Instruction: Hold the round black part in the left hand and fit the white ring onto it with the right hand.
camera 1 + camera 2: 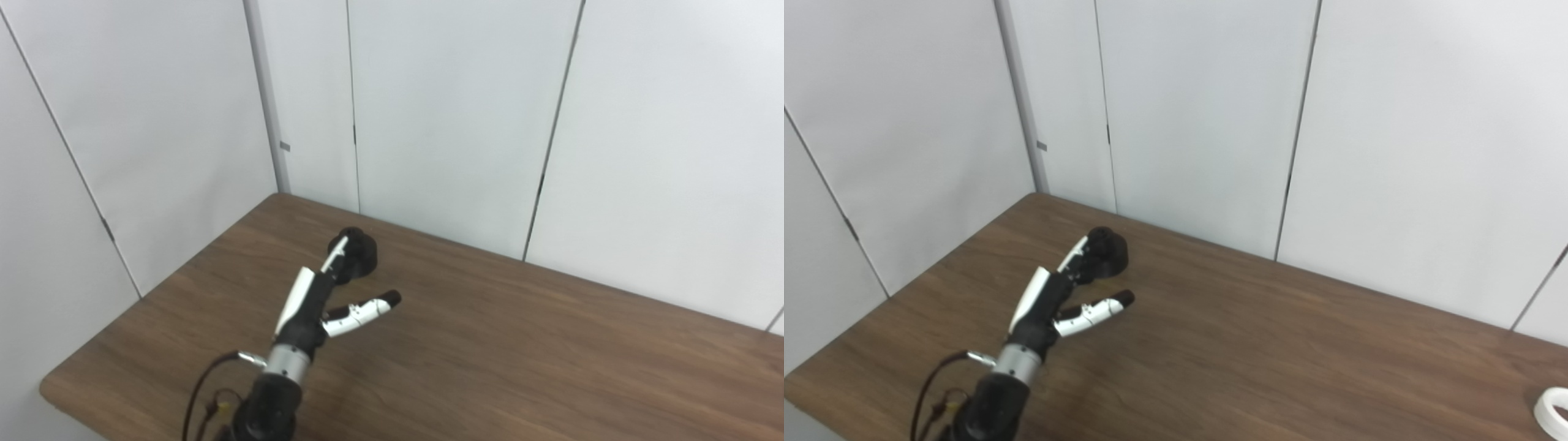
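Note:
The round black part (361, 252) stands on the brown table (520, 343) near its far left corner; it also shows in the right eye view (1111, 248). My left hand (324, 294) reaches to it, open, with the fingers against the part's left side and the thumb (367, 309) spread out to the right, not closed around it. The white ring (1552, 411) lies on the table at the right edge, seen only in the right eye view. My right hand is not in view.
White wall panels (459, 122) stand close behind the table and along its left side. The table's left front corner (52, 386) is rounded. The table's wood surface (1274, 355) stretches between the black part and the ring.

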